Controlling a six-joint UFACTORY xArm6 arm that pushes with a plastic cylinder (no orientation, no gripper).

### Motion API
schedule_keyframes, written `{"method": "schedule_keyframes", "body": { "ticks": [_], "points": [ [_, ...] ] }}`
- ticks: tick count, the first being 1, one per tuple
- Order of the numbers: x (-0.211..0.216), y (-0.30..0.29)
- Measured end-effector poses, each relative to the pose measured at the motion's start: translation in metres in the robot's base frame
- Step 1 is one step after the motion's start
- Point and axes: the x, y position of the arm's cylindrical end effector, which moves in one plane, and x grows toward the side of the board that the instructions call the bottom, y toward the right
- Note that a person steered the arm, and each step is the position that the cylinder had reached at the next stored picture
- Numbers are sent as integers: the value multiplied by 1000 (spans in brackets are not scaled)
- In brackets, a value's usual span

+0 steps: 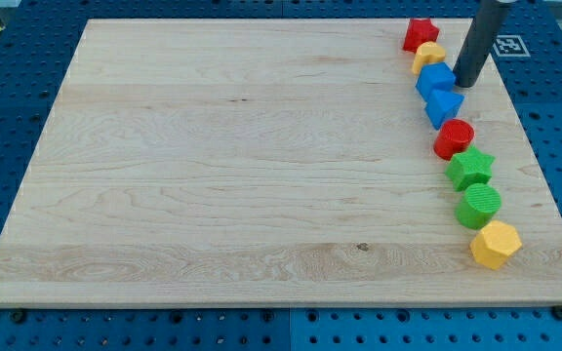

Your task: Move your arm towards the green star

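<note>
my tip (466,85) holds nothing, near the wooden board's (213,166) top right corner. slide down the right edge to the green plastic star (470,168), missing the blue blocks.

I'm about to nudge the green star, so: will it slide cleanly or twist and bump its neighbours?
The green star sits flat and low on the smooth board, so it probably slides, not tips. Its points likely make it twist under an off-centre push. The red cylinder and green cylinder touch it, so they would probably shift too.
</note>
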Motion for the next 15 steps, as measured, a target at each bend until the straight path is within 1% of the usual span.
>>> {"method": "schedule_keyframes", "body": {
  "ticks": [1, 2, 7, 8, 9, 10, 11, 12, 13, 14, 15],
  "points": [
    [0, 0],
    [31, 0],
    [269, 19],
    [289, 17],
    [289, -5],
    [289, -43],
    [274, -58],
    [242, -58],
    [221, -58],
    [221, -58],
    [200, -69]
  ]
}}
